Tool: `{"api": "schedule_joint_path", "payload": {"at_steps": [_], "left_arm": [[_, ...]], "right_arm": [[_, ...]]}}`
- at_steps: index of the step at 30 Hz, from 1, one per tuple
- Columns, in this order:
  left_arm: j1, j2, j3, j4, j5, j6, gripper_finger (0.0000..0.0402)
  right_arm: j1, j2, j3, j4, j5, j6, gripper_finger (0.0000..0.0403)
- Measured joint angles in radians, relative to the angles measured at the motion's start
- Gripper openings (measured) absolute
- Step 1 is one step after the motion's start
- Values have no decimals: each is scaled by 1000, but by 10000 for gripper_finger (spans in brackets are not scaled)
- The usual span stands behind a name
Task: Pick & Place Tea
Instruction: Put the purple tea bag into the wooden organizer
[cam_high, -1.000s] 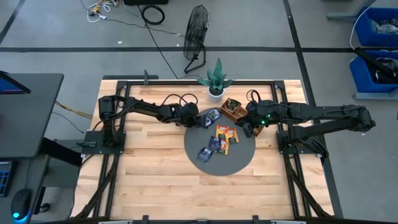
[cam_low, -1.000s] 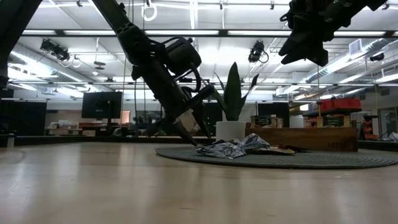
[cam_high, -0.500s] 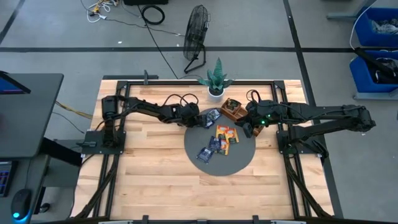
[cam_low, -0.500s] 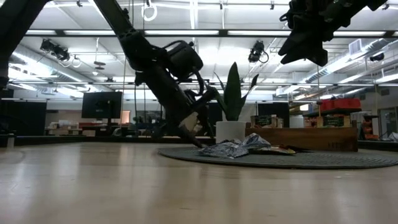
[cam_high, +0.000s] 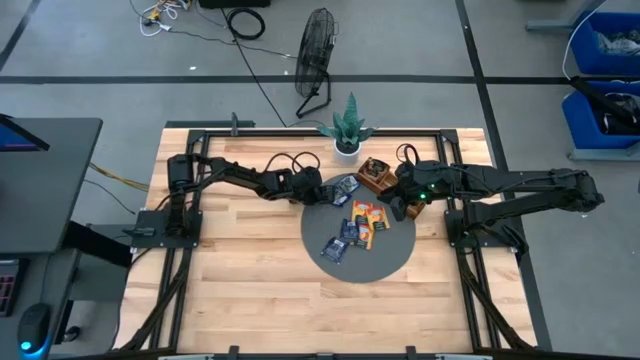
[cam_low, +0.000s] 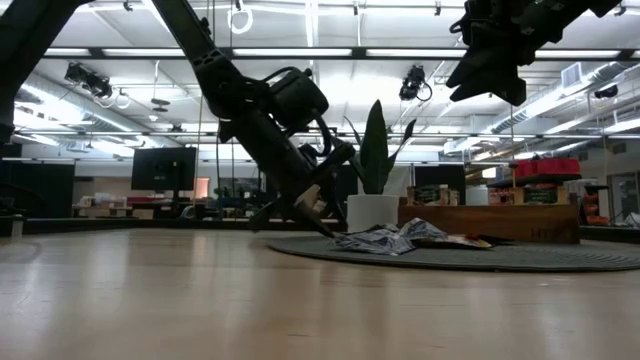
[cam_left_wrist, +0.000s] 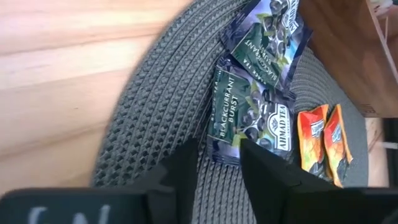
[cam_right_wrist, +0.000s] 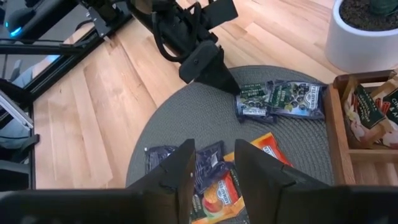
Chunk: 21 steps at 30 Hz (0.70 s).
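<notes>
From above, my left gripper (cam_high: 322, 193) sits low at the round grey mat's (cam_high: 385, 262) near edge, with dark blue tea sachets (cam_high: 343, 187) just ahead. At table height, its tips touch the mat. Through my wrist, my fingers (cam_left_wrist: 186, 163) stand parted around the corner of a blackcurrant sachet (cam_left_wrist: 249, 115), not clamped. My right gripper (cam_high: 398, 212) hovers beyond, parted, holding nothing.

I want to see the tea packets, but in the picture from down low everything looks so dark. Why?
In the low view, bright ceiling lights sit behind everything, so the left hand and the tea packets show mostly as dark shapes. In the left wrist view the light falls evenly, so a packet can be read: "Blackcurrant Burst".
</notes>
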Motion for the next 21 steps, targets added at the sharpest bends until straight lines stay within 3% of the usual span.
{"api": "schedule_joint_path", "payload": {"at_steps": [9, 21], "left_arm": [[2, 2, -2, -6, -7, 82, 9], [0, -51, -5, -6, 53, 227, 3]], "right_arm": [[0, 0, 0, 0, 26, 0, 120], [0, 0, 0, -1, 26, -1, 120]]}}
